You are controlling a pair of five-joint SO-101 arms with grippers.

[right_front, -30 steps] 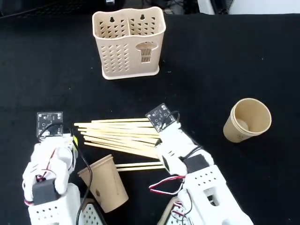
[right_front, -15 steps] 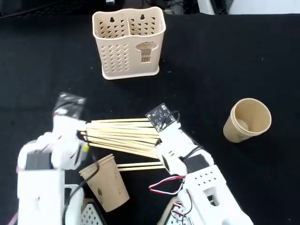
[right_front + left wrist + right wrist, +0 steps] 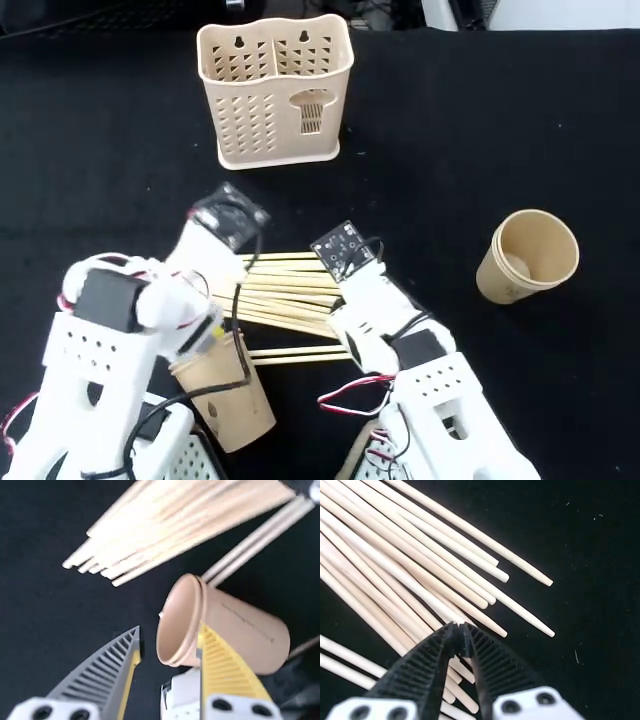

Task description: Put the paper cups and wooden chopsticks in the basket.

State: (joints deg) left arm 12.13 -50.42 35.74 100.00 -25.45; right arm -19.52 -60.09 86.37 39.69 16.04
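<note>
Left gripper [image 3: 170, 630]: jaws part open, straddling rim of brown paper cup [image 3: 240, 625] lying on its side near front edge of black table [image 3: 450, 130].
Right gripper [image 3: 458, 627]: tips closed together over pale wooden chopsticks [image 3: 410, 555], mid-table.
Second paper cup [image 3: 497, 280]: toward right edge.
Beige perforated plastic basket [image 3: 250, 120]: back edge.

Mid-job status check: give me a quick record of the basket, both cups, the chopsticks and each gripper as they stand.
basket: upright, beyond the chopsticks; cups and chopsticks all outside it
chopsticks: loose pile lying between the two arms
near cup: on its side next to the chopsticks
far cup: apart, off to the right
left gripper: open, at the near cup's rim
right gripper: shut, tips over the chopsticks
</note>
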